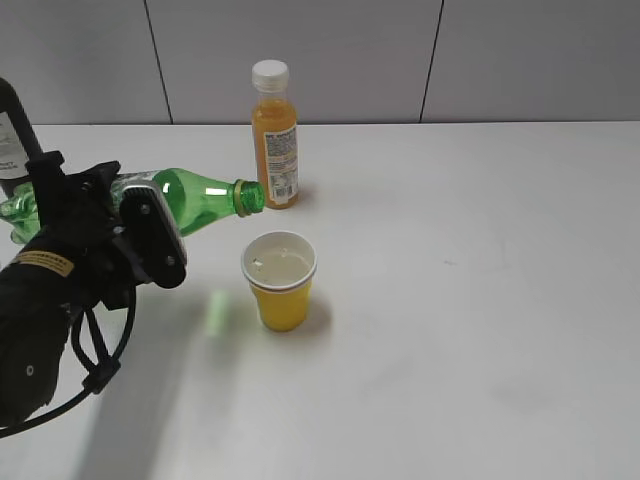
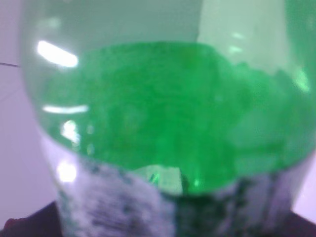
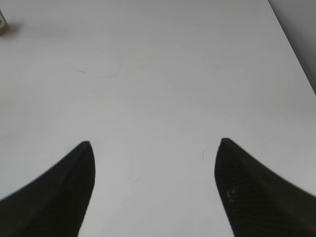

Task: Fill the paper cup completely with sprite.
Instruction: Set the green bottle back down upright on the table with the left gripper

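The yellow paper cup [image 1: 279, 281] stands upright on the white table, with clear liquid inside near its rim. My left gripper [image 1: 135, 225] is shut on the green sprite bottle [image 1: 205, 197], held nearly horizontal with its open neck pointing right, above and left of the cup's rim. No stream shows between neck and cup. The bottle fills the left wrist view [image 2: 163, 123], green with its grey-white label at the bottom. My right gripper [image 3: 154, 148] is open and empty over bare table; it is out of the exterior view.
An orange juice bottle [image 1: 274, 135] with a white cap stands behind the cup; its corner shows in the right wrist view [image 3: 3, 24]. A dark glass bottle [image 1: 14, 130] stands at the far left behind my left arm. The white table [image 1: 480, 300] stretches right.
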